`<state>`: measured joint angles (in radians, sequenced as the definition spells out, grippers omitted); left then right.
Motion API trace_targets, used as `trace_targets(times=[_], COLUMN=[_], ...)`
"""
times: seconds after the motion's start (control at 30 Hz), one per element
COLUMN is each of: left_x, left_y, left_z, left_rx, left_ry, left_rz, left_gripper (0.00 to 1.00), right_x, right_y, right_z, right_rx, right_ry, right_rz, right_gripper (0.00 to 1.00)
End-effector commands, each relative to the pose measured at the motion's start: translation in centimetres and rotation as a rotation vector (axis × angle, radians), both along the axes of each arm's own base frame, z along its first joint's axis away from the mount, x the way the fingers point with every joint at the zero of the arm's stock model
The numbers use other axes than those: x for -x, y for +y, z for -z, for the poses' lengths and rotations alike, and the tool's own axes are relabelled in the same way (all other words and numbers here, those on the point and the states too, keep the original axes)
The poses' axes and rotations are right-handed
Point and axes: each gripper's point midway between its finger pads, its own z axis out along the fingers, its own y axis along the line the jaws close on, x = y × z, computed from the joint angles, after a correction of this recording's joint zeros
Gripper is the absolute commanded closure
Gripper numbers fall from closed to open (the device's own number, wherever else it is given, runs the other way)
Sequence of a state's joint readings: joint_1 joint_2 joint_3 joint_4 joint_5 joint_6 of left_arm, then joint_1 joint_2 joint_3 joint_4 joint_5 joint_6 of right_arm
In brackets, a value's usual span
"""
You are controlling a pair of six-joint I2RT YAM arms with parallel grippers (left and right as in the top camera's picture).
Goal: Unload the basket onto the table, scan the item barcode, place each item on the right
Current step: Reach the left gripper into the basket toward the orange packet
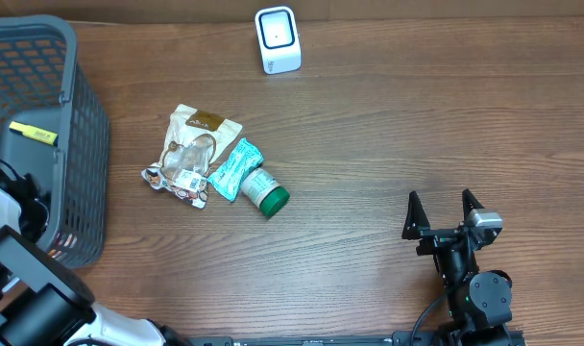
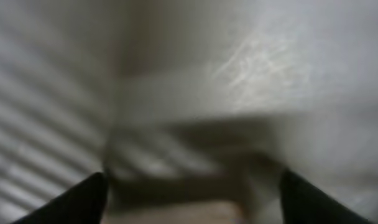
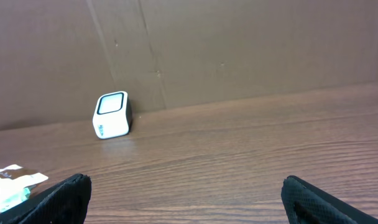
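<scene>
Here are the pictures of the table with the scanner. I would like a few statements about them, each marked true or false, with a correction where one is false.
1. The white scanner stands at the far side of the table. True.
2. The right gripper holds the green-capped bottle. False: it is open and empty, well apart from the bottle.
3. The teal packet lies between the brown pouch and the bottle. True.
4. The basket has nothing in it. False: a yellow item lies inside.

The right pincer (image 1: 440, 200) is held wide open at the near right, pointed toward the far side, while the left pincer (image 2: 193, 180), seen blurred at the near left, is held with jaws parted.
</scene>
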<state>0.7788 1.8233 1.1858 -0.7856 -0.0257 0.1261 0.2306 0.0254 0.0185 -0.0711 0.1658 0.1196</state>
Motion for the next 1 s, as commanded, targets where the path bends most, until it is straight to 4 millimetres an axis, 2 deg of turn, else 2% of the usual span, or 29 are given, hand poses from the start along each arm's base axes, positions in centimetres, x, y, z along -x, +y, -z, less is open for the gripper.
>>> trace_targets(times=[0.0,0.1,0.13,0.3,0.43,0.57,0.77,0.83,0.9,0.97], left_x=[2.0,2.2,2.3,2.9,2.1,0.0,-4.0,-5.1,-5.7,-5.6], left_y=[-0.8,-0.8,-0.6,0.7,1.6,2.8,4.6,4.7,4.8,4.5], left_z=[2.8,3.2,3.1,2.3,1.0,-1.8,-8.9,-10.7,-11.6,-11.5], left_rx=[0.046,0.045,0.036,-0.027,-0.044,-0.057,-0.076,-0.072,-0.070,-0.055], left_ry=[0.112,0.128,0.134,0.184,0.164,0.102,-0.056,-0.108,-0.137,-0.134], left_rz=[0.004,0.003,0.002,-0.006,-0.041,-0.063,-0.073,-0.066,-0.061,-0.059], left_gripper=[0.52,0.94,0.96,0.96,0.96,0.96,0.96,0.96,0.96,0.96], right_x=[-0.1,-0.1,-0.1,-0.1,-0.1,-0.1,-0.1,-0.1,-0.1,-0.1], right_y=[-0.2,-0.2,-0.2,-0.2,-0.2,-0.2,-0.2,-0.2,-0.2,-0.2], right_z=[0.3,0.4,0.3,0.4,0.4,0.4,0.4,0.3,0.3,0.4], right_rx=[-0.003,-0.003,-0.003,-0.003,-0.003,-0.003,-0.003,-0.003,-0.003,-0.003], right_ry=[0.004,0.005,0.004,0.005,0.004,0.005,0.005,0.004,0.004,0.005], right_rz=[0.014,0.014,0.014,0.014,0.014,0.014,0.014,0.014,0.014,0.014], right_gripper=[0.00,0.00,0.00,0.00,0.00,0.00,0.00,0.00,0.00,0.00])
